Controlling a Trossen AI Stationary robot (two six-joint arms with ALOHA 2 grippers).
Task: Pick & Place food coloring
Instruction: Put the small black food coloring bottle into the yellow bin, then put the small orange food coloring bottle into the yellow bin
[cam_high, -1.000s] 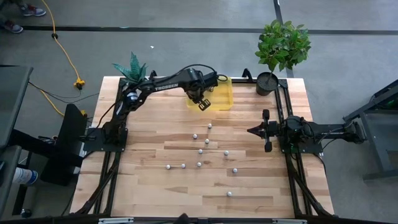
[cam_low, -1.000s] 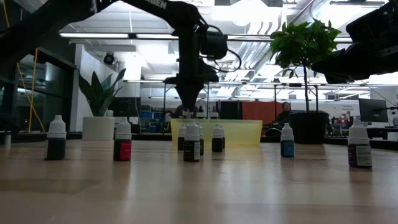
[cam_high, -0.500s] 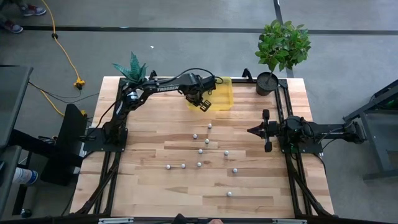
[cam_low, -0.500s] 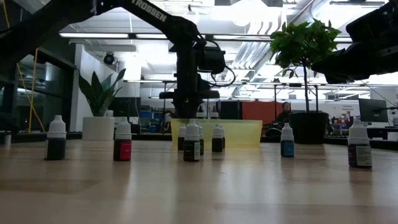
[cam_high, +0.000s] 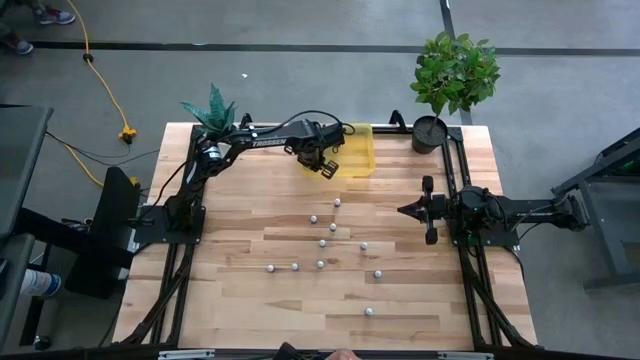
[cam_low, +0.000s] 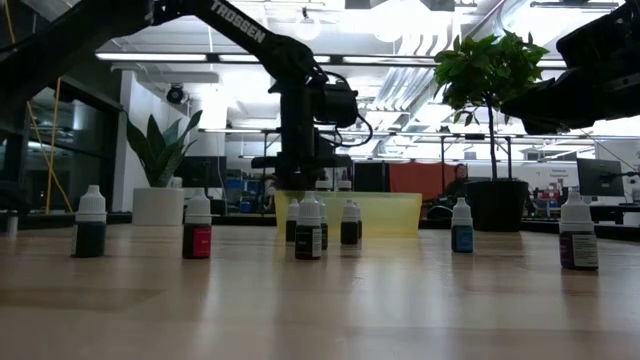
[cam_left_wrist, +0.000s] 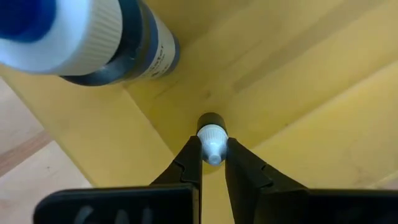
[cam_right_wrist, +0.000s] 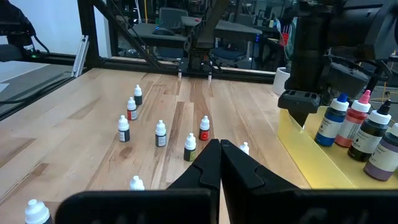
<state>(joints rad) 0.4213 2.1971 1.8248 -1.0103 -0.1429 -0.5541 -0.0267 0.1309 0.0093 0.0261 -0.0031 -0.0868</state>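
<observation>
My left gripper reaches down inside the translucent yellow tray at the table's far edge, shut on a small food coloring bottle with a white cap and dark body. A larger blue-capped bottle stands close beside it on the tray floor. In the right wrist view, several larger bottles stand in the tray next to my left gripper. Several small bottles stand upright on the table's middle. My right gripper waits shut at the table's right side. My left gripper pinches the small bottle by its white cap between the two fingers. They come from above, pointing down. The bottle hangs upright below them, low over the tray floor; whether its base touches the floor cannot be told.
A potted green plant stands at the far right corner and a spiky plant at the far left. Small bottles stand scattered across the table's middle and near part. Bare wood lies at the near left.
My left gripper, still shut on the small bottle, has come down from above the tray into it, carrying the bottle low behind the tray wall. My right arm has kept still.
</observation>
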